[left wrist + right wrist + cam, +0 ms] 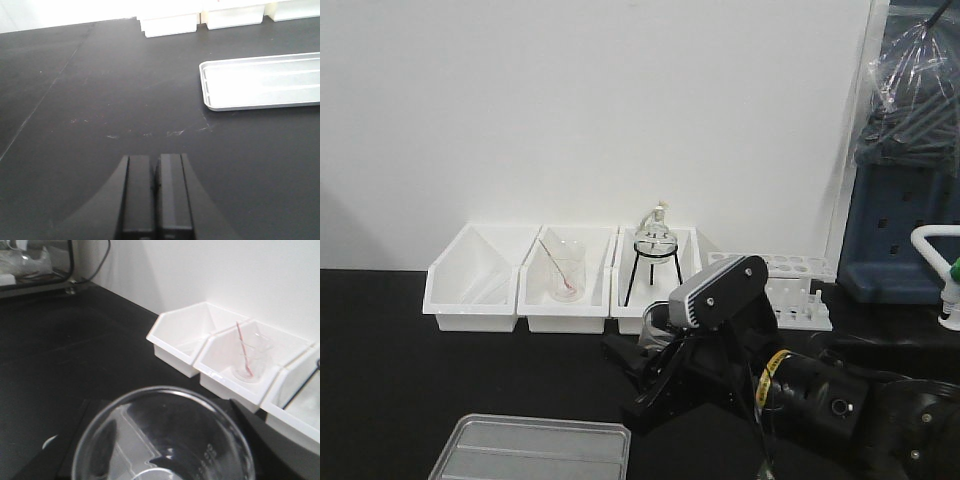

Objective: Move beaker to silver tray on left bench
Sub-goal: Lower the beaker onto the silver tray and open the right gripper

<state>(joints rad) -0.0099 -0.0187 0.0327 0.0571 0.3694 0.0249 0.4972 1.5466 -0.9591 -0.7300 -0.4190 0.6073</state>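
you're in the carry step. the right gripper (652, 352) looks clamped around the beaker (164, 440), whose rim fills the bottom of the right wrist view. the beaker is beyond the silver tray (535, 450) and to its right, not yet over it. the left gripper (155, 195) is empty, fingers pressed together, low over the left bench (100, 100), left of the tray. next, bring the beaker over the tray's bare floor, lower it upright, then release.

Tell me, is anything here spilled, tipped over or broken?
Nothing stands out. The three white bins sit in a neat row, the round flask stands upright, the silver tray lies flat on the black bench, and the beaker looks intact and empty.
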